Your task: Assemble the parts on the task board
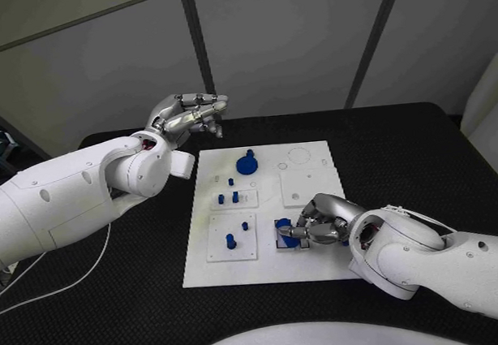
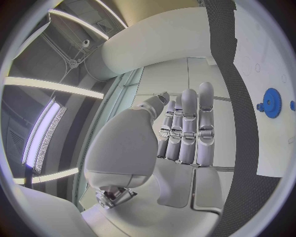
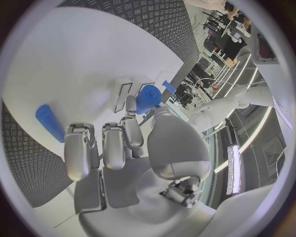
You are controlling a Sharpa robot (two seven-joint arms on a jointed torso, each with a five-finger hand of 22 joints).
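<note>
While I watch from the head camera, the white task board (image 1: 304, 192) lies in the middle of the black table (image 1: 412, 158), long side running away from the robot. My right hand (image 1: 315, 225) is down on the board's near right corner, fingers curled in around a small blue part (image 1: 283, 224) that sits beside a grey block there. In the right wrist view that part reads as a blue cylinder (image 3: 148, 98) with the thumb and a fingertip closed against it, so I take it as pinched. A second loose blue piece (image 3: 49, 122), long and flat, lies on the board just beside the other fingers (image 3: 79, 148), which are bent but not touching it as far as I can tell.

My left hand (image 1: 188, 113) hangs above the board's far left corner, holding nothing. In the left wrist view its fingers (image 2: 188, 128) stand straight and close side by side, with the thumb pointing up beside them.

On the board's far half stands a blue gear (image 1: 248, 163) on its post, also seen from the left wrist (image 2: 271, 102). Nearer, small blue pegs (image 1: 227, 197) stand upright in a raised white panel, and two more pegs (image 1: 230, 241) stand in the near left panel.
</note>
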